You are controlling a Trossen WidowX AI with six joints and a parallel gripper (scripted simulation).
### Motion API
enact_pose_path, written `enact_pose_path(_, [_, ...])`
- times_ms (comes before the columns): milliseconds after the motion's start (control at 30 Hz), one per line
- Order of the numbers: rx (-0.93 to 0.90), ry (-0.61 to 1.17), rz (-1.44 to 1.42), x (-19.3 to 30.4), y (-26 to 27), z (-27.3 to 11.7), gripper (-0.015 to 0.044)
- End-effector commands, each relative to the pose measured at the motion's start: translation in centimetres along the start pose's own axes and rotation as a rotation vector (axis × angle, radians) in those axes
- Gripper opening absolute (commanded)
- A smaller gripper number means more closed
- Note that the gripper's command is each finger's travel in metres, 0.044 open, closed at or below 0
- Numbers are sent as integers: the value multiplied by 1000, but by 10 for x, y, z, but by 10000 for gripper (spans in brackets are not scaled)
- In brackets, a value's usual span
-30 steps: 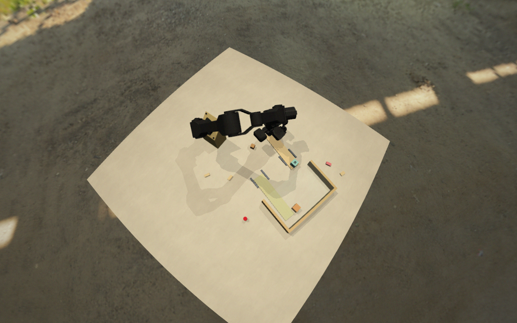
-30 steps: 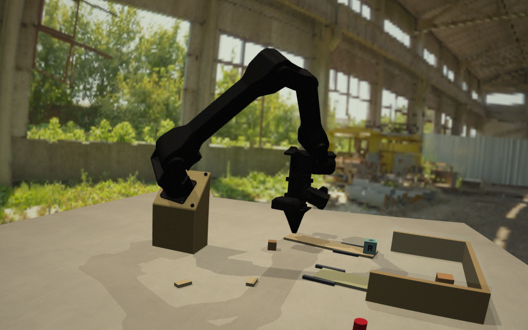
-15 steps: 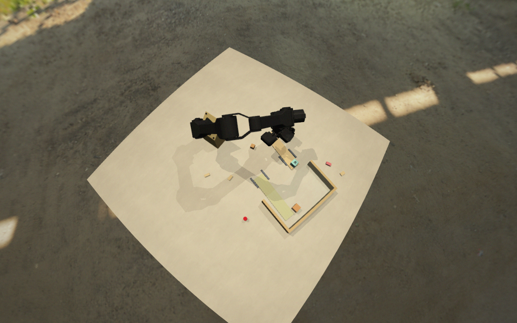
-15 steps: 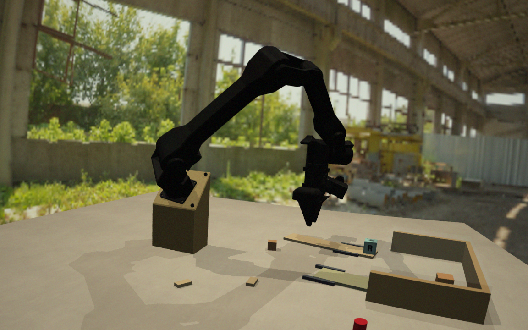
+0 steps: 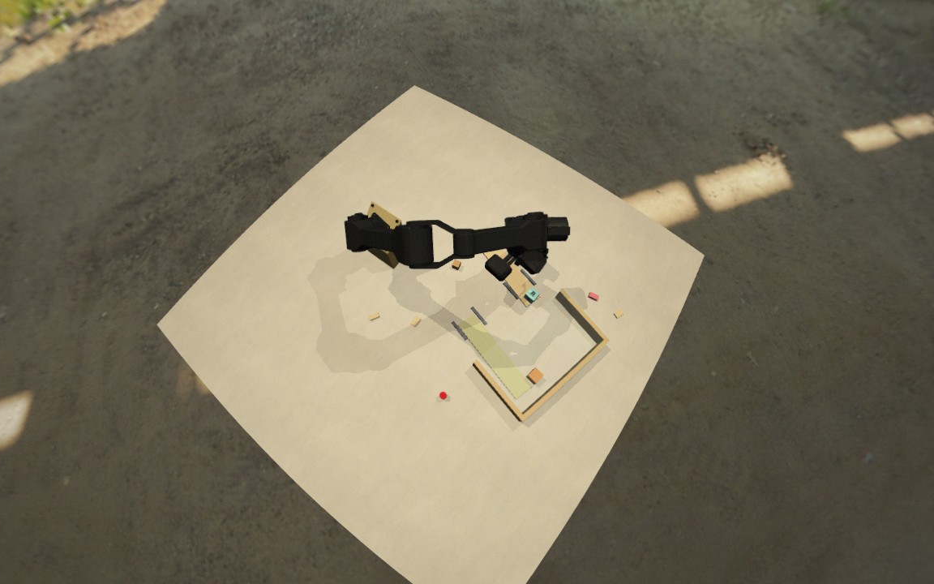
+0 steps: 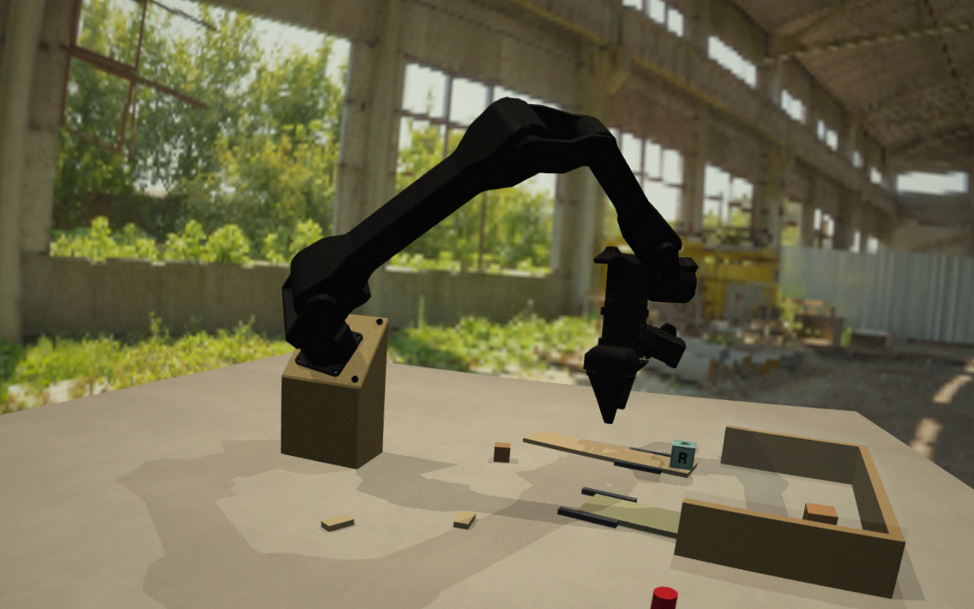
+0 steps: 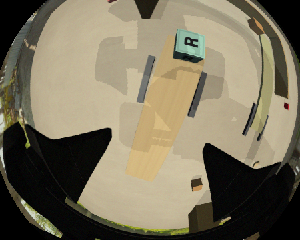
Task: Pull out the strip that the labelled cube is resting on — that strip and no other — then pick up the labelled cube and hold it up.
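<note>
Right now the teal cube (image 5: pixel 532 295) (image 6: pixel 682 454) (image 7: pixel 189 46), marked with an R, sits on the far end of the tan strip (image 5: pixel 519 281) (image 6: pixel 588 448) (image 7: pixel 163 103), just outside the open side of the low walls. From where I'm standing, the arm's black gripper (image 5: pixel 515 264) (image 6: pixel 609 420) (image 7: pixel 158 141) points down above that strip, its fingers spread wide with nothing between them. The cube isn't held; it rests on the wood. A dark rail (image 5: pixel 510 290) (image 6: pixel 637 467) (image 7: pixel 197 95) runs along one side of the strip, and a second rail (image 5: pixel 528 276) (image 6: pixel 649 451) (image 7: pixel 146 79) along the other.

Farther out lies a yellow-green strip (image 5: pixel 495 355) (image 6: pixel 638 514) (image 7: pixel 267 80), one end reaching inside the three-sided wooden wall (image 5: pixel 564 377) (image 6: pixel 785 545) (image 7: pixel 281 67). An orange block (image 5: pixel 535 375) (image 6: pixel 819 513) (image 7: pixel 257 25) sits at that end; whether it touches the strip, I can't tell. Back toward the arm's wedge-shaped base (image 5: pixel 384 214) (image 6: pixel 320 424) there's a little brown cube (image 5: pixel 456 264) (image 6: pixel 501 452) (image 7: pixel 197 184), well apart from the walls. Outside the walls, a red cylinder (image 5: pixel 443 396) (image 6: pixel 664 598) (image 7: pixel 286 106) stands on the pale surface (image 5: pixel 383 450) (image 6: pixel 172 424) (image 7: pixel 77 93), and a small red block (image 5: pixel 593 296) lies near the opposite wall.
</note>
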State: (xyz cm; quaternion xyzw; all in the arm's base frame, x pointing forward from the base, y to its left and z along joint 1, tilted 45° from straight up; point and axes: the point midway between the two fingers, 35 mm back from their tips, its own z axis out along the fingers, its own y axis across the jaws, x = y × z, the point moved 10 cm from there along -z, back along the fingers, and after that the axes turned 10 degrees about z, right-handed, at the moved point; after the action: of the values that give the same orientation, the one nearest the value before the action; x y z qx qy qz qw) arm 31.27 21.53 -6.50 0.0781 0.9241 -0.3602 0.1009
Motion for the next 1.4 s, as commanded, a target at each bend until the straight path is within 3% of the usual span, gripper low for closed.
enact_pose_path(0, [3, -2, -4, -15, 0, -1, 440])
enact_pose_path(700, [4, -5, -2, -101, -2, -10, 440])
enact_pose_path(933, [4, -5, -2, -101, -1, -2, 256])
enact_pose_path(1367, [4, -5, -2, -102, -1, 20, 250])
